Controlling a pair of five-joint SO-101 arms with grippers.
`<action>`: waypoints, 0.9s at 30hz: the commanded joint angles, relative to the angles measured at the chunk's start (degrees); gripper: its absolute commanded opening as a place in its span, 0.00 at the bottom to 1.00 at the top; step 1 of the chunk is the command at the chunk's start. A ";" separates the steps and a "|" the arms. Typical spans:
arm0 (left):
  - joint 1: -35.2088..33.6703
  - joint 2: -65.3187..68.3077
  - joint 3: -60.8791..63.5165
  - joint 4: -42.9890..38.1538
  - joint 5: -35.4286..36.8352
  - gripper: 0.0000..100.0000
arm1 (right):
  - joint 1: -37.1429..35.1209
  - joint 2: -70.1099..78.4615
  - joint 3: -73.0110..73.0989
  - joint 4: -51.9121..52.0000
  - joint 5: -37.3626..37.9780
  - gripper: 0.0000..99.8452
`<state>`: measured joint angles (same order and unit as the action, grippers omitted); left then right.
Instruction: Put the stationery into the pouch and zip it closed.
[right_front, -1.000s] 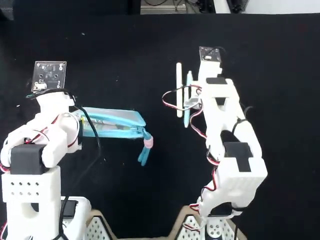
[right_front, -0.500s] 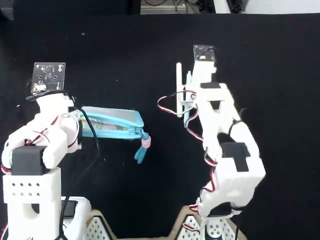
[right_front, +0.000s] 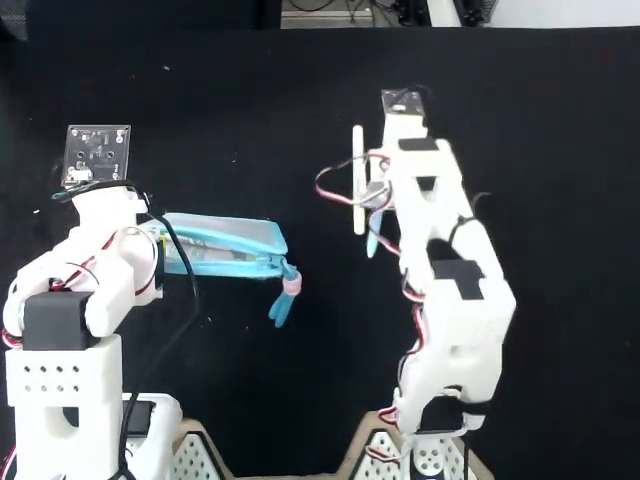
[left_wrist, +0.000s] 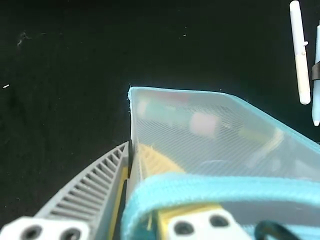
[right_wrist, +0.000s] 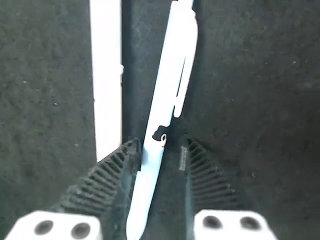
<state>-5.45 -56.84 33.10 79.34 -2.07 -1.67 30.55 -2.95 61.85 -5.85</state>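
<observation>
the light blue pen (right_wrist: 167, 85) lies on the black tabletop (right_front: 230, 100), just beside a white pen (right_wrist: 106, 75) and roughly parallel to it, well apart from the pouch (right_front: 225, 245). over the last second the right arm (right_front: 440, 260) has slid forward over the pair, so the right gripper (right_wrist: 160, 150) now has its fingers spread to either side of the blue pen's barrel, one finger against it and the other with a gap; nothing is pinched yet. that reads as the approach being done and the grasp about to start, with the white pen close enough to be nudged when the fingers shut. the pouch has barely shifted, its strap (right_front: 285, 300) settling a touch to one side. the left gripper (left_wrist: 131, 165) has its fingers pinching one end of the pouch. it is a see-through mesh pouch with teal trim, and through its wall show several pieces already inside: a green and white one, a pink one, something yellow, all too blurred to name. whether its zip is open i cannot tell. both pens are outside it, so the task looks partway done.
</observation>
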 joint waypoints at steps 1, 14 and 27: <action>-0.40 0.00 -0.13 -0.62 0.44 0.03 | 3.69 0.31 -5.93 7.74 0.53 0.02; -0.57 0.00 -0.13 -0.62 0.44 0.03 | 9.14 -8.92 -1.27 18.37 27.60 0.01; -0.57 0.00 -0.22 -0.62 0.44 0.03 | 6.33 -8.40 -6.55 21.63 32.00 0.15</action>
<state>-5.45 -56.84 33.10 79.34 -2.07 6.59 25.10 -4.88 83.65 25.71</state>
